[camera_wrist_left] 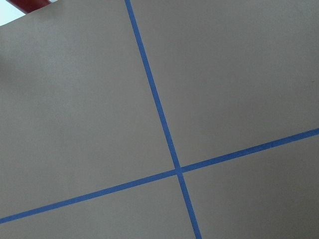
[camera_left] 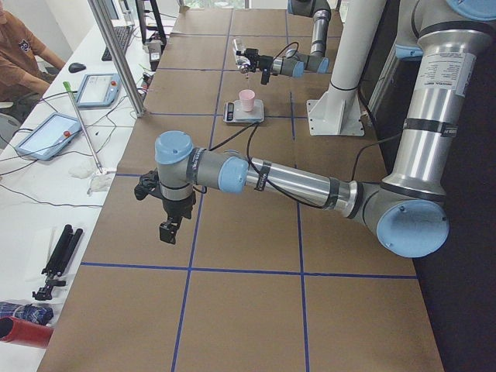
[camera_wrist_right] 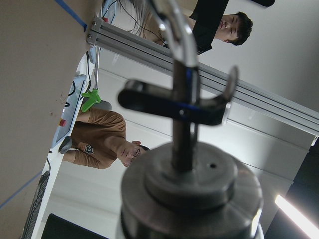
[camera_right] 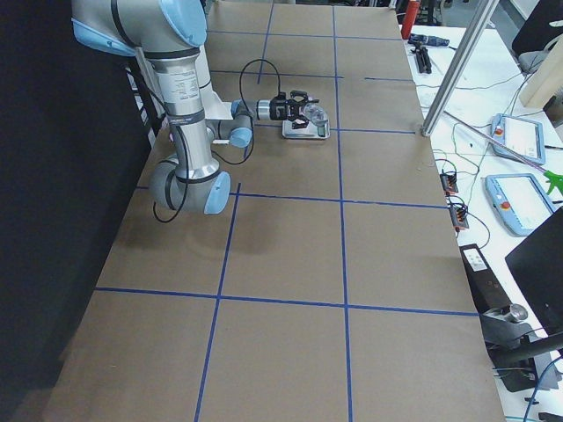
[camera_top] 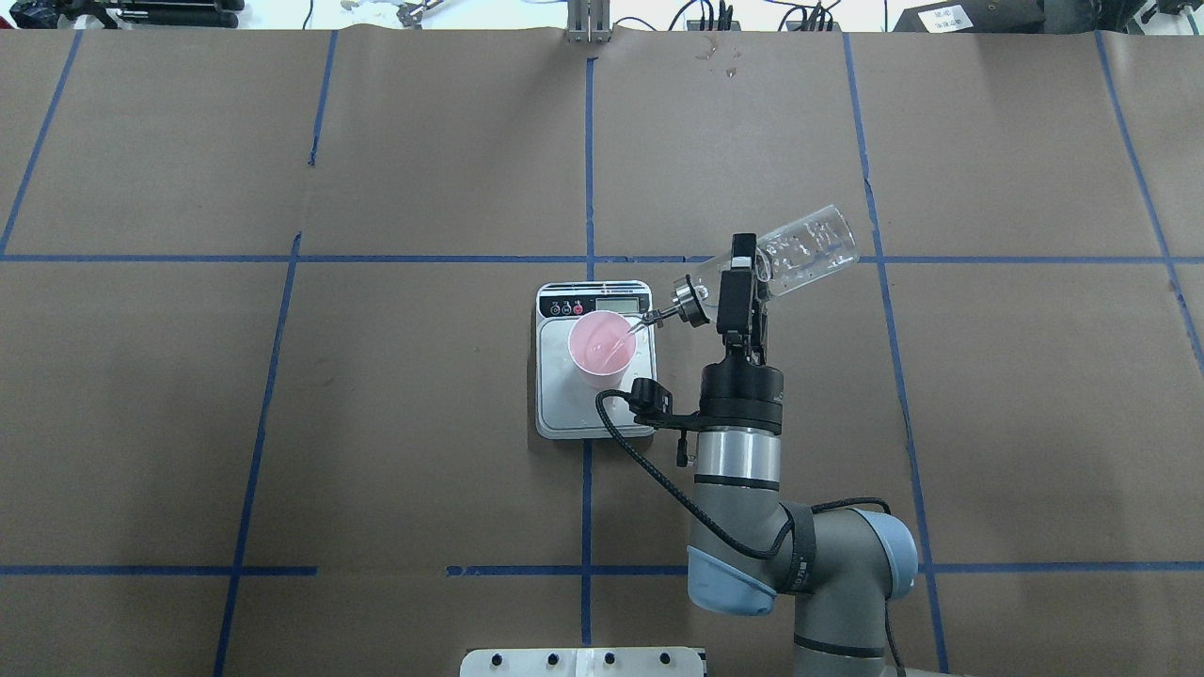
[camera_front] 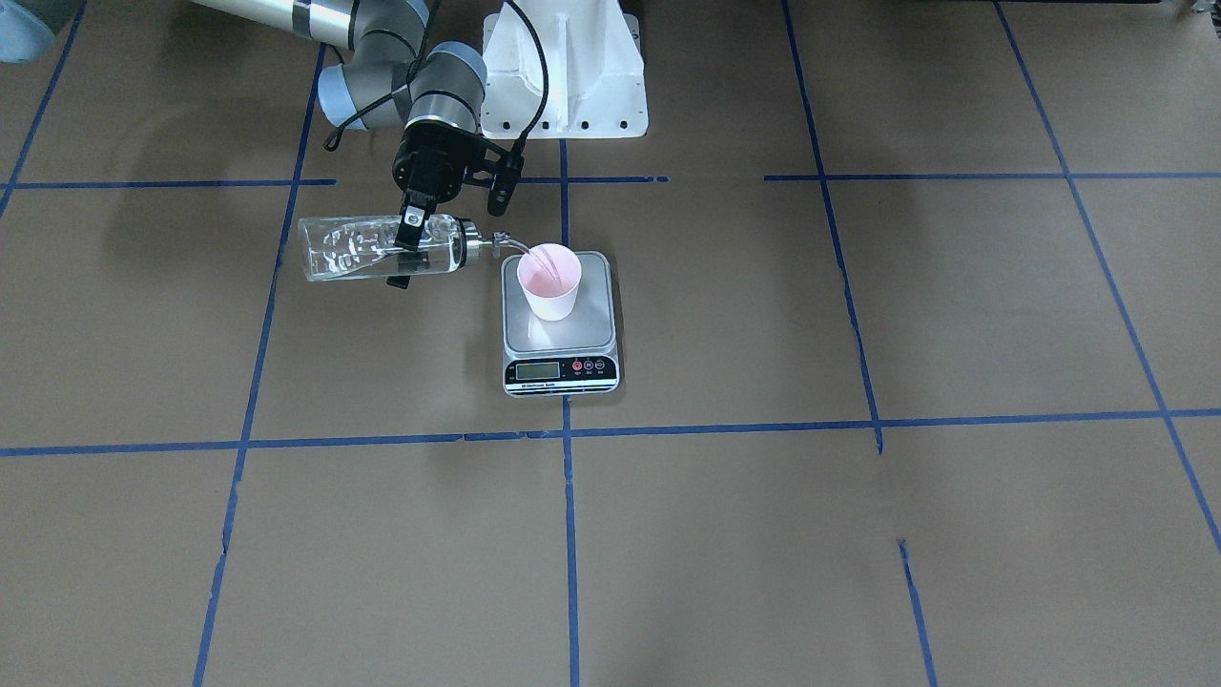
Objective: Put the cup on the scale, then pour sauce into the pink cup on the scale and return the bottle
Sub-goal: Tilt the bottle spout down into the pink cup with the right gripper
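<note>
Right gripper (camera_top: 740,282), fingers clamped round the bottle (camera_top: 809,244), should tip it slowly, aiming inside the cup (camera_top: 602,346) on the scale (camera_top: 564,414)

The scale (camera_top: 564,404) sits near the middle of the bench (camera_top: 376,423), with its screen side turned to the far edge, away from the robot. The cup (camera_top: 602,348) stands on the scale, on the half nearer the screen. Just to the right of the scale, the right gripper (camera_top: 743,268) holds the bottle (camera_top: 800,249) on its side in the air. The bottle's spout reaches over the cup's rim, and its bottom points to the right end. The left gripper (camera_left: 167,231) hangs over the bench near the left end, well apart from the scale.
</note>
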